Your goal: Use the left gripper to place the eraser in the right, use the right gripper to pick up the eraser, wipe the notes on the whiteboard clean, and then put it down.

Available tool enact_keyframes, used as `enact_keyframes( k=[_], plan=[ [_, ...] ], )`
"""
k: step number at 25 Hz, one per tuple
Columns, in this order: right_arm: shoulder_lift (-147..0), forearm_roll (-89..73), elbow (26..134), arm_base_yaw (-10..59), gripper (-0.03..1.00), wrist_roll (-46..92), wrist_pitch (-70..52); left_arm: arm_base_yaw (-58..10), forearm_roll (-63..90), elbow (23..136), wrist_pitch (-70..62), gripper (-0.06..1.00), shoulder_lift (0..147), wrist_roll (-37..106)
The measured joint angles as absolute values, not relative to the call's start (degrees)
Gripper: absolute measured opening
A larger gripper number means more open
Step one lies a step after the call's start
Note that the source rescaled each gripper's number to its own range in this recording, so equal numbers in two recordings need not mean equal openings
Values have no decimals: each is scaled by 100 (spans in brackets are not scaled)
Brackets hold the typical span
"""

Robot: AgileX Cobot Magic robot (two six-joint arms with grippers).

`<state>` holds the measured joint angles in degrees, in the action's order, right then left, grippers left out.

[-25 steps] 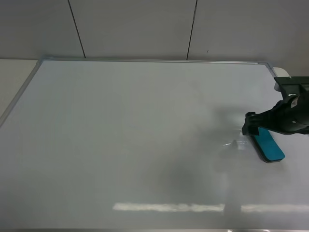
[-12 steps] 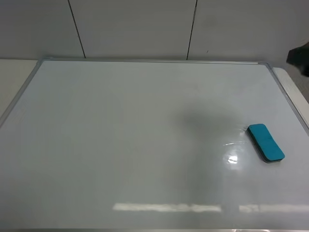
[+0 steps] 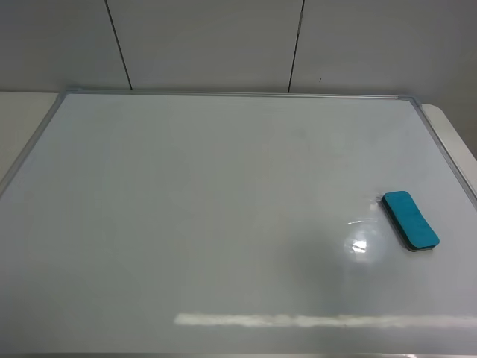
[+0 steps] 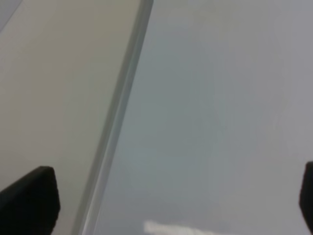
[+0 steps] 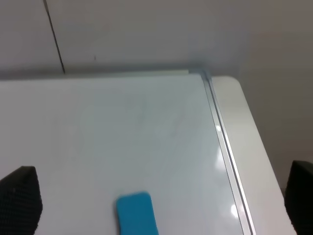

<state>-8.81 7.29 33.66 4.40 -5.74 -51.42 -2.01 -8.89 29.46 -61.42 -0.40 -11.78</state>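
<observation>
The teal eraser (image 3: 410, 220) lies flat on the whiteboard (image 3: 223, 209) near its right edge, with nothing touching it. No black marker notes show on the board. Neither arm shows in the exterior high view. In the right wrist view the right gripper (image 5: 159, 203) is open and empty, raised well above the eraser (image 5: 137, 214), its fingertips (image 5: 19, 200) at the picture's two sides. In the left wrist view the left gripper (image 4: 168, 203) is open and empty above the board's silver frame (image 4: 117, 122).
A pale tabletop (image 3: 22, 112) runs beside the board on the left and also on the right (image 5: 249, 137). A grey panelled wall (image 3: 223, 45) stands behind the board. Bright light reflections lie on the board near the eraser (image 3: 359, 246).
The right gripper, which was at the eraser's end a second ago, has lifted away to the upper right and left the exterior high view. The eraser has stayed in place.
</observation>
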Motion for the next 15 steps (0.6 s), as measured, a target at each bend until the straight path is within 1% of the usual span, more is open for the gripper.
enact_keyframes(
  k=[4, 6, 15],
  plan=[
    [-571, 724, 3352, 440, 100, -574, -6307, -201, -889, 2946, -6142, 100, -40, -1178],
    [-464, 718, 3238, 440, 100, -574, -6592, -201, -889, 2946, -6142, 100, -40, -1178],
    [14, 683, 3085, 440, 100, -495, -6580, -201, -889, 2946, -6142, 100, -40, -1178]
  ],
)
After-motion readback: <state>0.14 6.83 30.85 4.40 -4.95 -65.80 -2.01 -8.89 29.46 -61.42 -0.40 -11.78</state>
